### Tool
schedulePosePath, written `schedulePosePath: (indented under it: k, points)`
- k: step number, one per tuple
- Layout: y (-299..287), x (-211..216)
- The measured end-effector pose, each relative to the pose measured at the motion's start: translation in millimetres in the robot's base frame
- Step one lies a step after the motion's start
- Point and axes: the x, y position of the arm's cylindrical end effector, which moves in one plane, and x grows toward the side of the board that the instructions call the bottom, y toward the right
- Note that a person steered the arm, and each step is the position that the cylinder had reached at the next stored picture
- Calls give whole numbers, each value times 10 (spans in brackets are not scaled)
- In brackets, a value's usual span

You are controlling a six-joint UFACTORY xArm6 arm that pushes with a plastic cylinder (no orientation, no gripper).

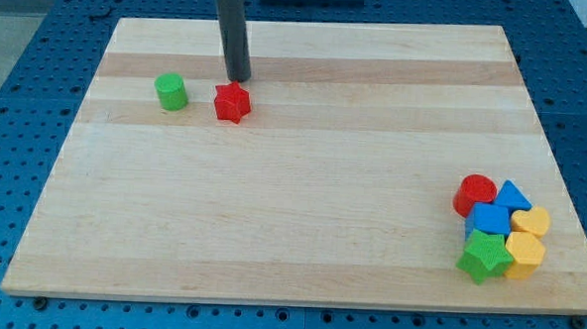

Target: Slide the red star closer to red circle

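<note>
The red star (233,102) lies near the board's top left. My tip (240,79) stands just above it toward the view's top, close to or touching its upper edge. The red circle (474,193) sits far away at the lower right, at the top left of a cluster of blocks.
A green cylinder (172,92) stands left of the red star. The lower-right cluster holds a blue triangle (512,197), a blue cube (490,219), a yellow heart (532,222), a yellow hexagon (525,254) and a green star (483,256). The wooden board (293,184) ends close below the cluster.
</note>
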Motion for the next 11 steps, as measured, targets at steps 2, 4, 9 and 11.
schedulePosePath:
  k: [2,4,9,11]
  points:
    - [-22,735]
    - [675,1616]
    - [763,1576]
    - [1267,1546]
